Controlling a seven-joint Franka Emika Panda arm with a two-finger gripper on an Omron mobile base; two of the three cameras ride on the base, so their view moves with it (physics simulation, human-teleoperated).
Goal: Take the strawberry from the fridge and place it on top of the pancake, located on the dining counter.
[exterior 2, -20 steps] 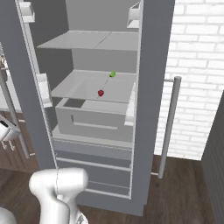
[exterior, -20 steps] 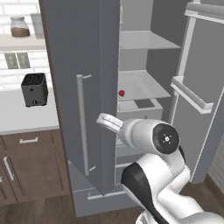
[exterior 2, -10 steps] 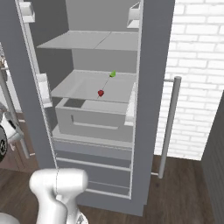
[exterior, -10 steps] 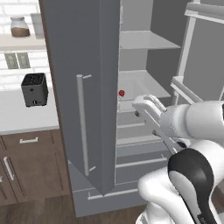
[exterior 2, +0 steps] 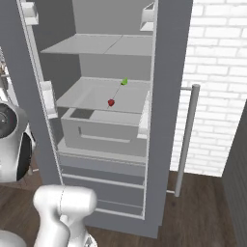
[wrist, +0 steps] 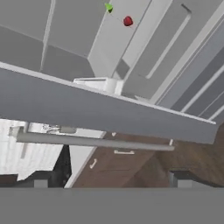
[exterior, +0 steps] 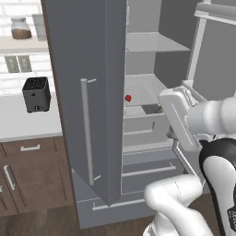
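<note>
You have the fridge (exterior 2: 159, 120) standing open in front of you, and the strawberry (exterior 2: 111, 102) lies on its middle shelf (exterior 2: 87, 96), near the front edge and just above the pale drawer (exterior 2: 103, 130) that sits under that shelf. A small green item (exterior 2: 124, 81) rests farther back on the same shelf, apart from the strawberry. In the left base view the strawberry (exterior: 128, 97) peeks out just past the edge of the fridge's open left door (exterior: 87, 92), whose long bar handle (exterior: 85, 131) faces you.

Your gripper (wrist: 109, 183) is outside the fridge, about as high as its upper shelf and in front of it, well apart from the strawberry. In the hand view only the two dark fingertips (wrist: 40, 180) show at the bottom edge, standing wide of each other, so the jaws look spread and nothing sits between them. From there the strawberry (wrist: 127, 21) appears far up the frame, beyond the grey door edge that crosses the middle.

Left of the fridge, a black toaster (exterior: 37, 94) stands on a white kitchen counter (exterior: 27, 122).
</note>
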